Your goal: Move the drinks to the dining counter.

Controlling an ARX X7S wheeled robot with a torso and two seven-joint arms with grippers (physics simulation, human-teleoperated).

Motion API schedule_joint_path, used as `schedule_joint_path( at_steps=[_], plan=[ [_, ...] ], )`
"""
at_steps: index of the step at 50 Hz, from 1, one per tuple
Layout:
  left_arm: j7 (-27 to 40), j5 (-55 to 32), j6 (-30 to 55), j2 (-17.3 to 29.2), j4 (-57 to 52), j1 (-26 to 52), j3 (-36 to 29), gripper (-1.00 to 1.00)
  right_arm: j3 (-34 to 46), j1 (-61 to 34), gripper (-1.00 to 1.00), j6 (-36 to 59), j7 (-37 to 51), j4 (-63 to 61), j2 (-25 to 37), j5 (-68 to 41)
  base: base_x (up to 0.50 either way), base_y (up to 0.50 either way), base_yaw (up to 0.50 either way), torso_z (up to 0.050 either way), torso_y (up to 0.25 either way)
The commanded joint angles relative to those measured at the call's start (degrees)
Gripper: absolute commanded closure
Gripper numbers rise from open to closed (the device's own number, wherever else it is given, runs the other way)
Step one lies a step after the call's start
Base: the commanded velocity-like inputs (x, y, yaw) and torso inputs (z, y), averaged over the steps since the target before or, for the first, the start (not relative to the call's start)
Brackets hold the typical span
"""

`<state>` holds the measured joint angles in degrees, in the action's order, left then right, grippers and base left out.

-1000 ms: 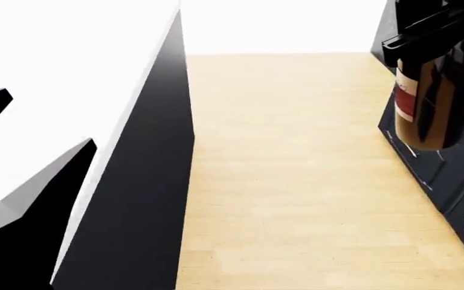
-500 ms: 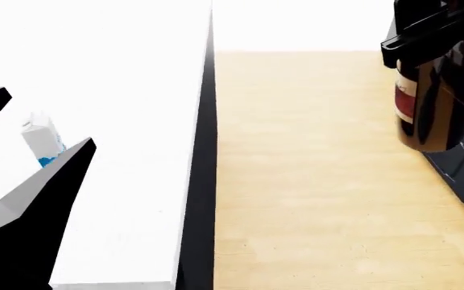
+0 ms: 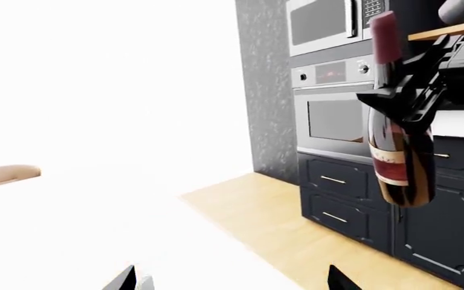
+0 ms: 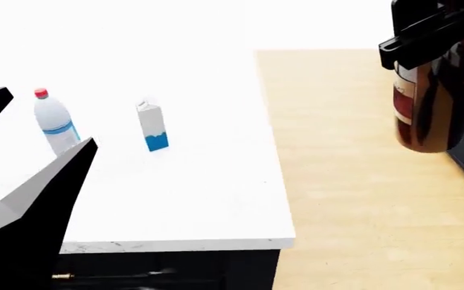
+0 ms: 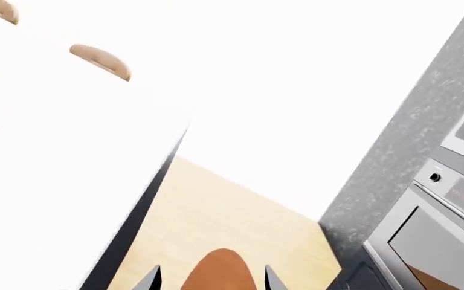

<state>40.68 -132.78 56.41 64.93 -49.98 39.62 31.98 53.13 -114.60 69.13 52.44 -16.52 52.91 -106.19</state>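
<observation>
A clear water bottle (image 4: 55, 124) with a red cap and a white-and-blue milk carton (image 4: 153, 127) stand upright on the white-topped dining counter (image 4: 208, 199). My right gripper (image 4: 427, 42) is shut on the tall dark-red wine bottle (image 4: 427, 96) and holds it upright in the air over the wooden floor, right of the counter. It also shows in the left wrist view (image 3: 397, 151), and a small part of it shows at the bottom edge of the right wrist view (image 5: 215, 272). My left gripper (image 4: 51, 115) is open and empty, held up high close to the head camera.
Dark cabinets (image 3: 361, 205) with gold handles and built-in ovens (image 3: 333, 118) line the wall right of the wooden floor (image 4: 361, 199). The counter's black side (image 5: 131, 205) faces that floor. Tan stool tops (image 5: 99, 60) show beyond the counter.
The head view has swung left: the counter slid right in the picture, and first the milk carton, then the water bottle came into sight. Both grippers keep their places in view.
</observation>
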Motion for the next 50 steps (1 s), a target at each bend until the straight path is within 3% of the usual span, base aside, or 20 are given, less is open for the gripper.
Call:
schedule_joint_path(
  at_steps=[1, 50],
  plan=[
    [0.0, 0.0, -0.1, 0.0, -0.1, 0.1, -0.1, -1.0, -0.9, -1.1, 1.0, 0.7, 0.1, 0.2, -0.1, 2.8, -0.5, -0.14, 0.0, 0.0, 0.0],
    [-0.1, 0.1, 0.1, -0.3, 0.0, 0.2, -0.2, -1.0, -1.0, -1.1, 1.0, 0.8, -0.3, -0.1, 0.1, 2.9, -0.5, -0.07, 0.0, 0.001, 0.001]
  ],
)
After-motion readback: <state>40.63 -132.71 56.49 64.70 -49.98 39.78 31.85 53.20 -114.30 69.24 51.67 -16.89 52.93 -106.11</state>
